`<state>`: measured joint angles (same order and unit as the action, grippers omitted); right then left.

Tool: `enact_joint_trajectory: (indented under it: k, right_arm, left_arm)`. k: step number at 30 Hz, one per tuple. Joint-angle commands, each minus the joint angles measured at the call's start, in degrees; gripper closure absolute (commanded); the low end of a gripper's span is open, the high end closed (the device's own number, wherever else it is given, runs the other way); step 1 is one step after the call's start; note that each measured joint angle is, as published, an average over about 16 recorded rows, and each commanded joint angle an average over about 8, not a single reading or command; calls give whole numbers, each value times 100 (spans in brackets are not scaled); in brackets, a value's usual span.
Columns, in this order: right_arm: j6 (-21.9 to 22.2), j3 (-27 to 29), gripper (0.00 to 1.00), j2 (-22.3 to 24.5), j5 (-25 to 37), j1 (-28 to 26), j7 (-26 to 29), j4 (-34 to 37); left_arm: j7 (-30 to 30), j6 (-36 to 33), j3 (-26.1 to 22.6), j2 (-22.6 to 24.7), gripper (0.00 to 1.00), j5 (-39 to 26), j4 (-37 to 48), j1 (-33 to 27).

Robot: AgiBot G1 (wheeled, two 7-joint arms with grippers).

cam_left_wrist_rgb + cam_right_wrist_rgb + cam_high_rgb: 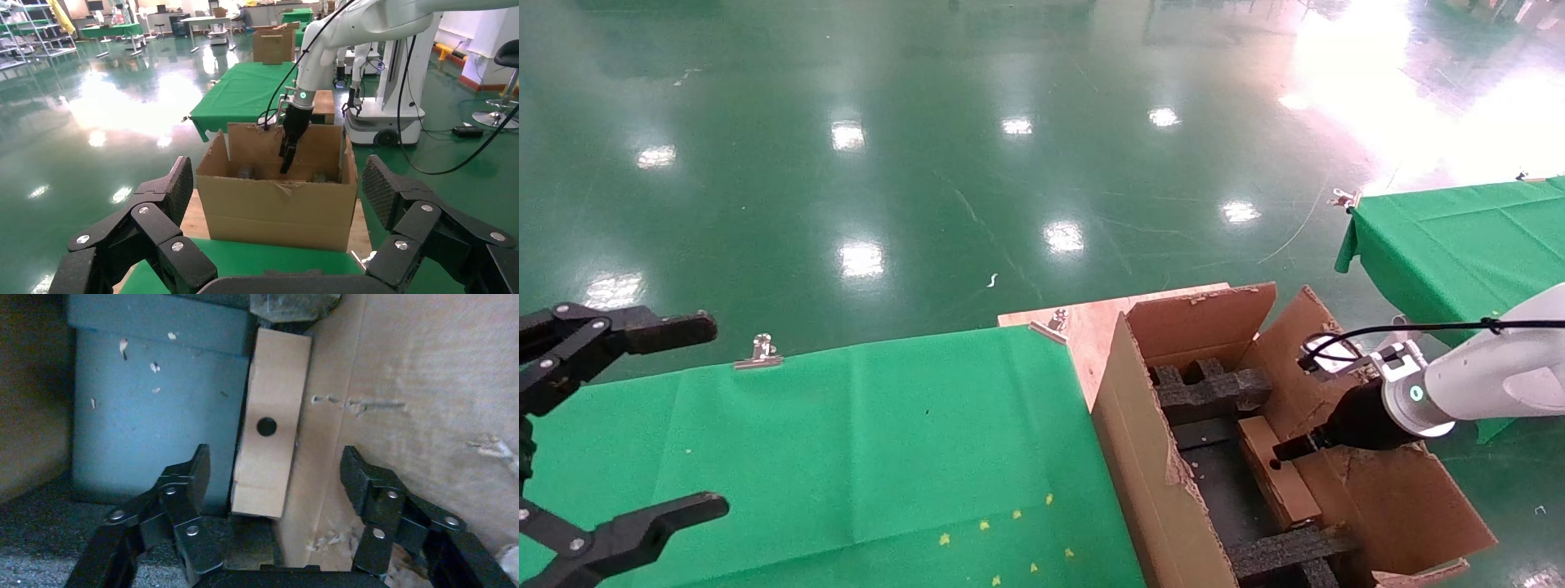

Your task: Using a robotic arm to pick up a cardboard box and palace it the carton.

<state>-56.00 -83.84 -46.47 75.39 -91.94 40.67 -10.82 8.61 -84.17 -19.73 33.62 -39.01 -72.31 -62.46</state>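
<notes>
In the head view, the carton (1173, 457) is seen at about 4 o'clock, standing just beside the right edge of the green-covered table (862, 441), with its torn flaps spread open and black foam inserts (1214, 390) across its inside. The cardboard box (1275, 474) is set on edge inside the carton, against the wall on the robot's right, its small round hole facing up. The right gripper (1291, 449) of the robotic arm (1483, 384) is reached into the carton from 3 o'clock, its tip just above the box; how far it is spread cannot be told from here. The left gripper (641, 425) is held wide open and empty at 8 o'clock, over the table's left end. In the left wrist view, the left gripper's fingers (177, 190) are shown spread far apart with nothing between them, and the carton (278, 208) is seen beyond, with the right gripper (287, 153) lowered into it from above. In the right wrist view, the right gripper (275, 478) is shown open, its fingers (190, 478) on either side of the cardboard box (272, 447) and apart from it, so nothing is gripped; the box is wedged between a smooth dark grey case (159, 416) and the carton wall (416, 429).
</notes>
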Motion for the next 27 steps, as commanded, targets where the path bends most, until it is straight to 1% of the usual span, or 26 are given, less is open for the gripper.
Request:
enact_joint_trajectory:
  k: [1, 5, 9, 16, 22, 27]
  right_arm:
    - [-2, 1, 0, 16, 3, -33, -1, -22]
    - [-30, 60, 0, 87, -43, -301, -80, -224]
    - [-90, 163, 0, 195, -127, -667, -261, -600]
    - [-202, 423, 0, 518, -377, -1217, -663, -1677]
    - [-352, 654, 0, 858, -705, -1418, -864, -2643]
    - [-415, 728, 0, 1007, -824, -1479, -901, -2989]
  left_arm:
    - [0, 0, 0, 0, 0, 0, 0, 0]
    - [0, 0, 0, 0, 0, 0, 0, 0]
    - [0, 0, -1, 0, 0, 0, 0, 0]
    - [-1, 0, -1, 0, 0, 1, 0, 0]
    - [-1, 1, -1, -1, 0, 1, 1, 0]
    - [-1, 2, -1, -2, 0, 2, 1, 1]
